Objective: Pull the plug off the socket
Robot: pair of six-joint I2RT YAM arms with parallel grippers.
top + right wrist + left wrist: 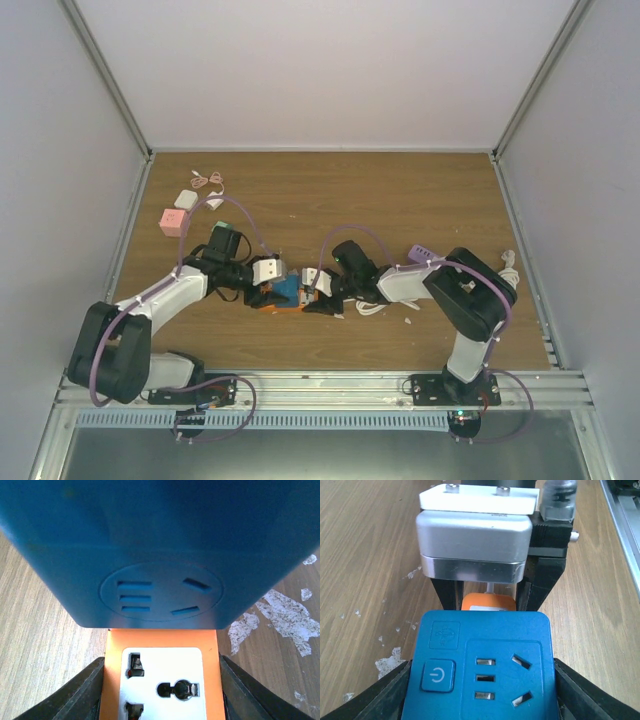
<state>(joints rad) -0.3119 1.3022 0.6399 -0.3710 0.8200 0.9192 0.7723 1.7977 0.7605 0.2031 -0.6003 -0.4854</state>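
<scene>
Left gripper point(480, 690) is closed on the blue plug block point(485, 665), its black fingers point(380, 695) pressed against the block's two side faces, as seen in the left wrist view. The block's upper face shows a power button and a set of pin slots. The left arm point(150, 300) rises from its base at the near left corner, folds at the elbow and reaches low and inward toward the middle of the worktop point(400, 200). The block sits at that midpoint, between the two wrists. Beneath it and reaching out past it is the orange socket strip, whose white face carries its own pin openings. The blue block sits on top of the orange strip with no gap visible, though whether the pins are seated cannot be told. The right gripper point(162, 690) pinches the orange socket strip, one finger point(82, 695) on each flank. The two grippers face each other head-on across the joined pair. The right arm point(460, 290) stands up from its base at the near right, bends over at the elbow and stretches leftward, forearm close to the worktop. A pink cube point(173, 221) and a white block point(186, 199) lie at the far left, well apart from the grippers. A coil of white cable point(370, 308) lies just beside the right wrist.
</scene>
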